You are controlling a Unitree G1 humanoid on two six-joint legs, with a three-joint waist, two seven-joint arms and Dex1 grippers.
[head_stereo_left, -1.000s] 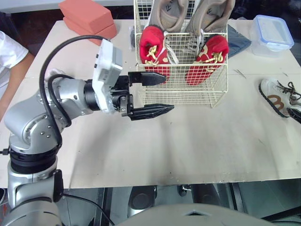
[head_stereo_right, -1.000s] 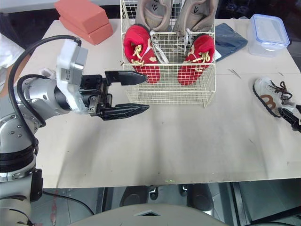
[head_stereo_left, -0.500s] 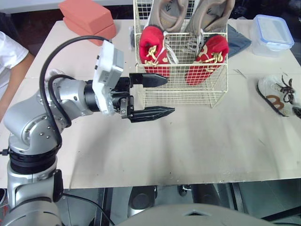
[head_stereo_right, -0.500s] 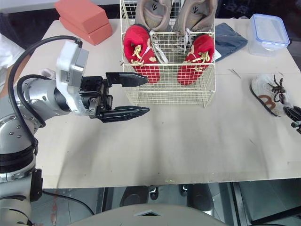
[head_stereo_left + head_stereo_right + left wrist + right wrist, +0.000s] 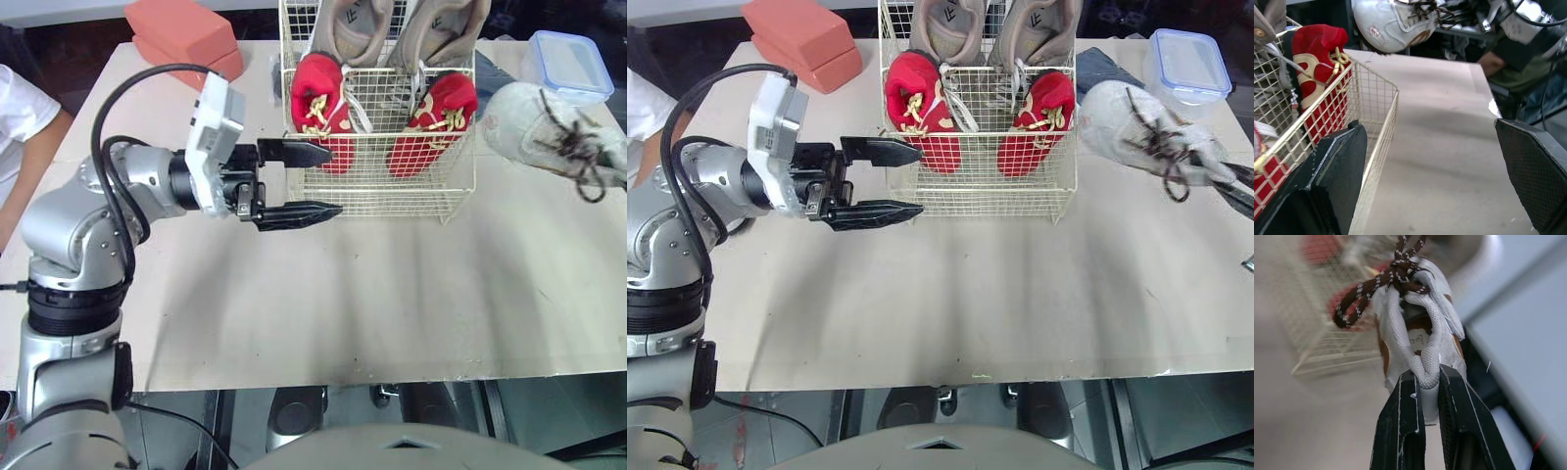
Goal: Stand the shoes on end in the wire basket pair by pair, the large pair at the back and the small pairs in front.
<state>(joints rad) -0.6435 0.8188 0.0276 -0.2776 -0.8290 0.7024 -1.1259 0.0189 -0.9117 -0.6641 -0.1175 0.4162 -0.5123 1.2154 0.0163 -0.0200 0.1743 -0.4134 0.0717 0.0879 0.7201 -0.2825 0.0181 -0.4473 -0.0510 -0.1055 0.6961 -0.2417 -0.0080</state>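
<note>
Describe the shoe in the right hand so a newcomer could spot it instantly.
Find the wire basket; beyond its right side a white shoe hangs from the right hand. Unlike the red pair and grey pair inside, it has brown laces.

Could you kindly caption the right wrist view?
Right gripper pinching the white shoe aloft near the wire basket.

The claw [image 5: 1426, 374] pinches the white shoe [image 5: 1445, 350] by its collar, brown laces [image 5: 1382, 290] dangling, with the blurred basket [image 5: 1327, 350] and red shoes [image 5: 1320, 247] beyond.
</note>
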